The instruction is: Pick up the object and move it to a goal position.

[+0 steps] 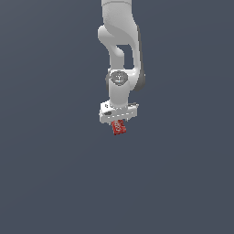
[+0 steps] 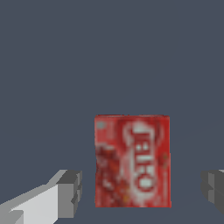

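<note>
Against a plain grey floor [image 1: 50,183], a red box [image 2: 132,161] lies, untouched, below the open gripper [image 2: 140,192], which has yet to come down for grasping.

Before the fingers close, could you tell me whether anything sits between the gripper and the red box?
Nothing visible does. In the wrist view the red box lies below the open gripper's fingers, with bare grey floor in the gaps on both sides. No goal marker shows.
</note>
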### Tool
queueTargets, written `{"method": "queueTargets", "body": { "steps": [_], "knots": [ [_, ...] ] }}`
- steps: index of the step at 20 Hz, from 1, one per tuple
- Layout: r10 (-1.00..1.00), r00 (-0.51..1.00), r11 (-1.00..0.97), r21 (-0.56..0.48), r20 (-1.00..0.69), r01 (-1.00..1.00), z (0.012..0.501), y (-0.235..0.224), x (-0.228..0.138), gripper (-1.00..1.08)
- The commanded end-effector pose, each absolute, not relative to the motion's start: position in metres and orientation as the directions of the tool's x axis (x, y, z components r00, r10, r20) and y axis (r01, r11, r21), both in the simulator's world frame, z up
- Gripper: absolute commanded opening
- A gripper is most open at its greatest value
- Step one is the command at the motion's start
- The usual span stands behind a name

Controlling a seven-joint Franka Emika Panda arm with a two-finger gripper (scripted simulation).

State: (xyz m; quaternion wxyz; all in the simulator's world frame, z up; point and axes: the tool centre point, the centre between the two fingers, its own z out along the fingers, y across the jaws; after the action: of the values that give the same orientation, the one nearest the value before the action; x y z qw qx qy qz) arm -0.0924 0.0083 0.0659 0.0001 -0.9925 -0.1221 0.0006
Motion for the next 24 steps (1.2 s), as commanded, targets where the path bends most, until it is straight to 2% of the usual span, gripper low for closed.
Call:
{"method": "queueTargets", "body": {
  "steps": [1, 18, 19, 24],
  "knots": [
    [0.242, 0.97, -0.97, 0.0, -0.001, 0.242, 0.065, 0.008, -0.092, 1.0],
    [0.246, 0.969, -0.969, 0.0, 0.0, 0.246, 0.015, 0.008, -0.094, 1.0],
    [0.246, 0.969, -0.969, 0.0, 0.0, 0.246, 0.015, 0.008, -0.094, -1.0],
    [0.246, 0.969, -0.969, 0.0, 0.0, 0.246, 0.015, 0.008, -0.094, -1.0]
  ]
}}
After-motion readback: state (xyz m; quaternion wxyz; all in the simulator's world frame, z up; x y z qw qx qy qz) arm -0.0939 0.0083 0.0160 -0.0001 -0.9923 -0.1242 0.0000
